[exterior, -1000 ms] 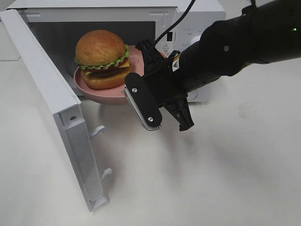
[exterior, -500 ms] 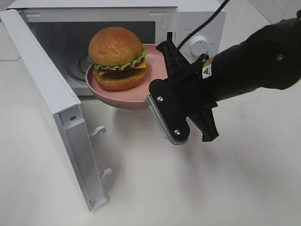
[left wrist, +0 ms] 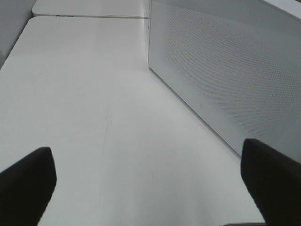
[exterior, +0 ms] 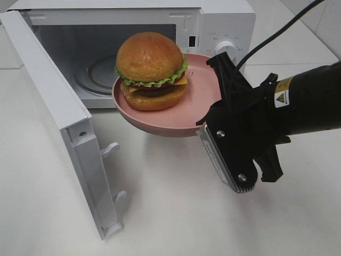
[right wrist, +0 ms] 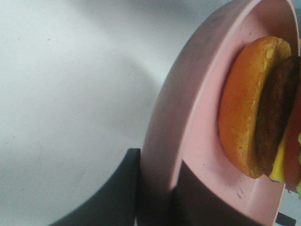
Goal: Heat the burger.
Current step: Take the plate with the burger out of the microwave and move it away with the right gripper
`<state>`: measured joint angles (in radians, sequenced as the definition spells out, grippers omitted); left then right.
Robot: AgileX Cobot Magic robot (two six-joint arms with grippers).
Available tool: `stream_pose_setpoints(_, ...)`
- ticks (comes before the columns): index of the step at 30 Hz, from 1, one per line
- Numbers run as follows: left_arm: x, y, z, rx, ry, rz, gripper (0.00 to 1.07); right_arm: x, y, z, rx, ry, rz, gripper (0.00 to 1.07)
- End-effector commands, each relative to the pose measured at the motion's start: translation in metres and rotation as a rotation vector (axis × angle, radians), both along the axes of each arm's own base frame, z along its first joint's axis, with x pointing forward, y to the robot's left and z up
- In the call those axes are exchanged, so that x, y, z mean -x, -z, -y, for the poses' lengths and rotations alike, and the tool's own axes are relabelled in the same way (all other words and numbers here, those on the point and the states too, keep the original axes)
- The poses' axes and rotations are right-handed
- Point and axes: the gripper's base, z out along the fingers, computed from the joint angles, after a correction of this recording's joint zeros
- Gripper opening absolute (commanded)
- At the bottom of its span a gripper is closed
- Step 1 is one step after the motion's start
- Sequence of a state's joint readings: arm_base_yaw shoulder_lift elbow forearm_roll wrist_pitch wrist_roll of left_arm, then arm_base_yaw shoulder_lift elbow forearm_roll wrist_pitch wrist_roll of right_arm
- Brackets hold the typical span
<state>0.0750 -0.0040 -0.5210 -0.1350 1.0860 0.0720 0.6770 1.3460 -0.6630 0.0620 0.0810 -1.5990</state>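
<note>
Exterior high view: the black right arm (exterior: 298, 101) reaches in from the right edge, forearm running roughly level over the white bench (exterior: 176, 213), wrist rolled so the flat side of the gripper faces the camera. The right gripper (exterior: 213, 114) pinches the near-right rim of a shallow round pink plate (exterior: 200, 93), one finger above the rim and one below. The plate hangs clear of the bench, just outside the mouth of a white microwave oven (exterior: 224, 21). On the plate sits the burger (exterior: 152, 72): glossy golden-brown domed bun, frilly green lettuce, dark patty, a corner of yellow cheese. It stands upright, toward the plate's left half. The microwave's white hinged door (exterior: 58, 117) is swung fully open to the left; the round glass turntable (exterior: 101, 74) shows inside the cavity. A black cable (exterior: 277, 34) runs up from the arm toward the top right corner.

Left wrist view: the left gripper (left wrist: 150, 181) has its jaws spread wide, two dark fingertips (left wrist: 28, 181) showing at the lower corners with nothing between them. Bare bench below; a white perforated panel (left wrist: 225, 70) stands alongside.

Right wrist view: dark fingers (right wrist: 117, 188) clamp the plate's pink rim from both sides. The burger's bottom bun, patty and cheese edge sit further along the plate, apart from the fingers.
</note>
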Motion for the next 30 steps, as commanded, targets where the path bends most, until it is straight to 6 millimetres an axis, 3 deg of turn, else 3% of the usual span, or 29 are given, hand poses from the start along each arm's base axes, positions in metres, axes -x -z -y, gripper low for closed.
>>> stream_pose_setpoints(1,0.0,0.0,0.0,0.001,0.0,0.017,1.0,0.009,-0.016,0.007,-0.088,0.021,0.078,0.0)
stream_pose_setpoints(20,0.0,0.0,0.0,0.001,0.0,0.017,1.0,0.056,-0.026,0.049,-0.1,0.079,0.066,0.01)
stream_pose_setpoints(30,0.0,0.0,0.0,0.001,0.0,0.017,1.0,0.064,-0.03,0.063,-0.066,0.133,0.073,0.01)
